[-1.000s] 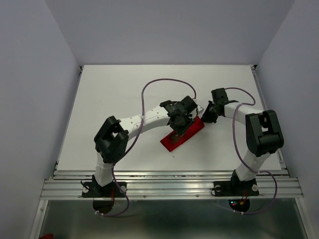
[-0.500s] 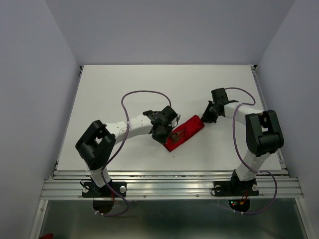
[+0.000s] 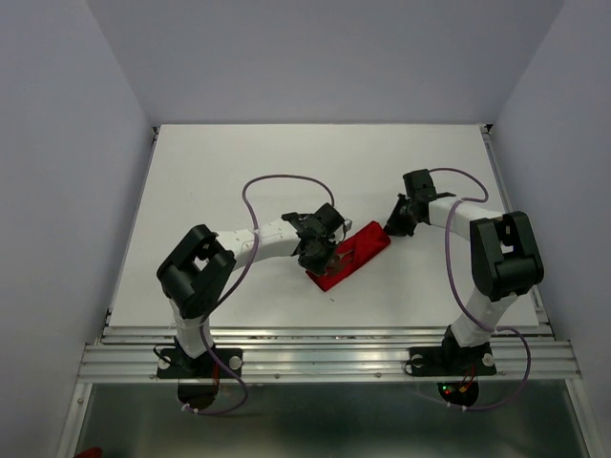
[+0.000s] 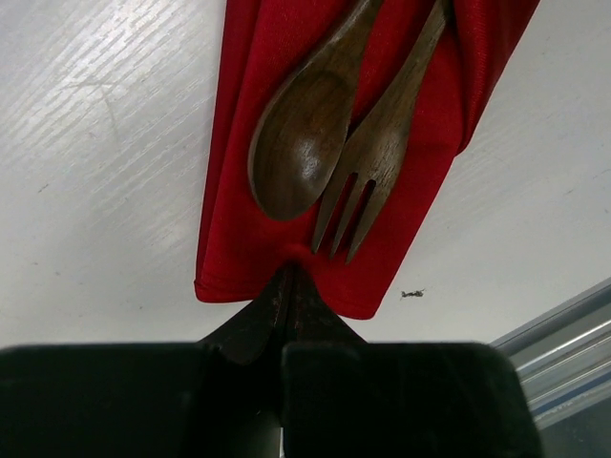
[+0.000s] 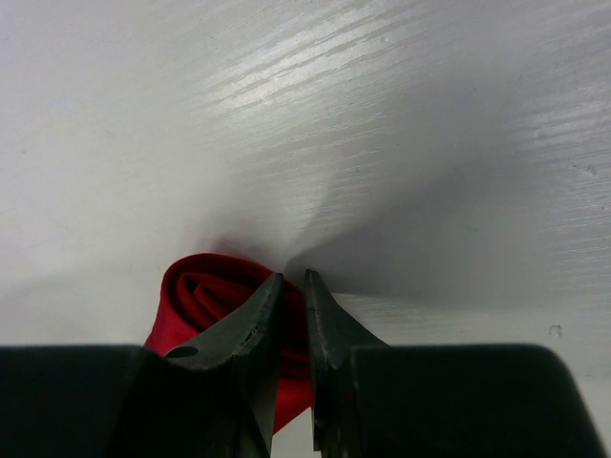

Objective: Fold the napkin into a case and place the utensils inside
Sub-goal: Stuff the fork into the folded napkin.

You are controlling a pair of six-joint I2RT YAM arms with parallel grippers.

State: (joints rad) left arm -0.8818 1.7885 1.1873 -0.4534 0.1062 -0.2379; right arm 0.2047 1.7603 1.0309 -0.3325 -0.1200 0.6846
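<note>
Since a loose cloth pouch can slip or unfold, each end of the red case, lying slantwise mid-table, seemed deliberately pinned. The left gripper had its jaws pressed together on a pucker at the near hem, just below the fork's tines. The right gripper was closed to a slit over the rolled far end, apparently nipping it. One case held two utensils: one wooden spoon and one wooden fork, side by side with their heads exposed.
</note>
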